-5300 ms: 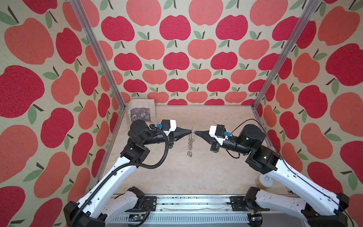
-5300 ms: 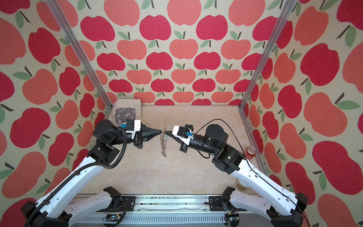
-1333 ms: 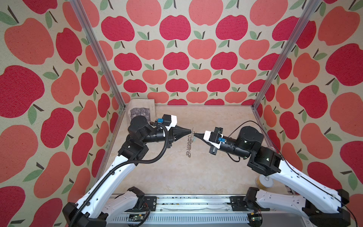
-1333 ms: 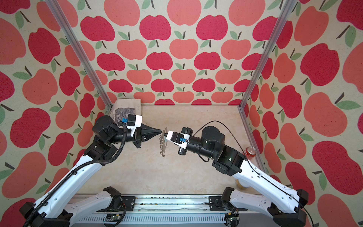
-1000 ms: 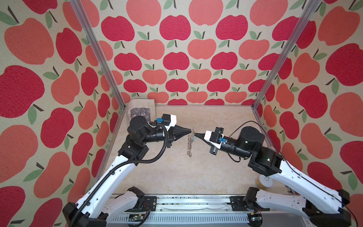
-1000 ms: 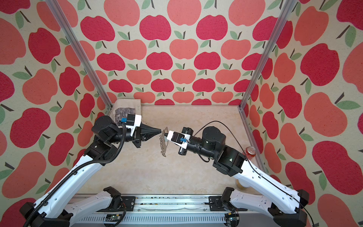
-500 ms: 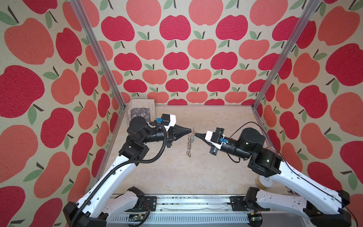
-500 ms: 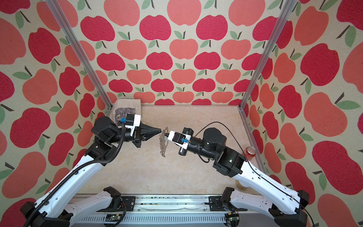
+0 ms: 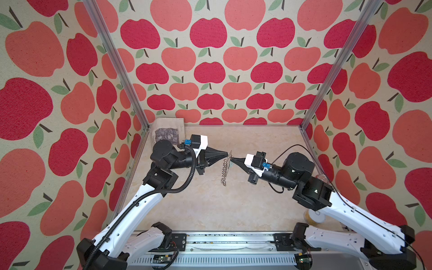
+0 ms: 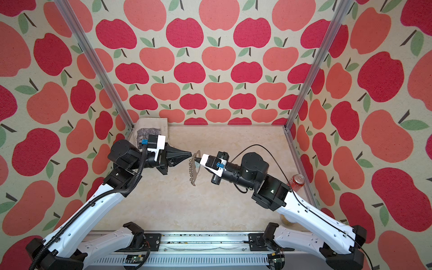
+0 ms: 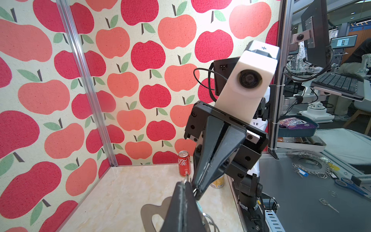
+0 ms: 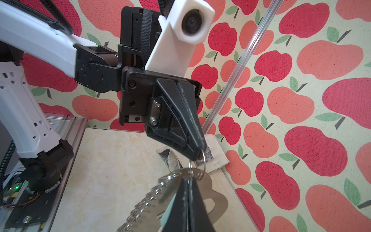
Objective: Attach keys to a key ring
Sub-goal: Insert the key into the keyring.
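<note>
- The left hand (image 9: 227, 154) is seen with jaws pressed together on a small wire ring (image 12: 203, 160) at the top of the key ring (image 12: 212, 198), which is hung edge-on in the air above the tabletop (image 9: 210, 205), between the two arms.
- The right hand (image 9: 231, 160) is met tip to tip with it, jaws all but closed; the key (image 12: 167, 211) appears to be pinched there, only its pale head being shown.
- The threading step is judged to be in hand.
- Next, the right hand's jaws must be opened while the ring is held steady.
</note>
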Robot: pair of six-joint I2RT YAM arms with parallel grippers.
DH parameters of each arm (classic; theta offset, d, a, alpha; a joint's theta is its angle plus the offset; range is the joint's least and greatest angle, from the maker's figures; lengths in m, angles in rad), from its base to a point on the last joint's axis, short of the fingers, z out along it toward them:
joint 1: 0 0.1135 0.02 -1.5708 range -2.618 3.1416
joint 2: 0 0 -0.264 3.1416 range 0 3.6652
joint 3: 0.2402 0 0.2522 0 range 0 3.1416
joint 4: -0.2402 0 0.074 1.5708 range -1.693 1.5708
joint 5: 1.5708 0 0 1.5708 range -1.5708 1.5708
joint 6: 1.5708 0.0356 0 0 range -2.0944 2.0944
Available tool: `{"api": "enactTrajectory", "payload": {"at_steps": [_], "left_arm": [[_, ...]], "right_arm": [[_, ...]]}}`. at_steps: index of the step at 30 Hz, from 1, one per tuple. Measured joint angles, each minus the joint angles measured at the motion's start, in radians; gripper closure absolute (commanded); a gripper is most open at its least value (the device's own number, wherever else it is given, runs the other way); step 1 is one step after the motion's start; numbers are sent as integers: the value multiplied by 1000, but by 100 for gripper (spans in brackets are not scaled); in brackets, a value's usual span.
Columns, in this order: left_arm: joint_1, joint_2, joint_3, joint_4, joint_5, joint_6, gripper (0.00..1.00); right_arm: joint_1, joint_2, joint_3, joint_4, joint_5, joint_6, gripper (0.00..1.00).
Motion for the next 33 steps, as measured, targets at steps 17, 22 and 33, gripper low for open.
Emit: {"api": "enactTrajectory", "payload": {"at_steps": [17, 22, 33], "left_arm": [[21, 0, -44, 159, -8, -48, 100], [28, 0, -47, 235, 29, -102, 100], [28, 2, -48, 314, 82, -165, 100]], "right_arm": [[-31, -61, -12, -84, -77, 26, 66], [-150, -61, 23, -85, -163, 84, 69], [-314, 24, 95, 19, -406, 269, 75]]}}
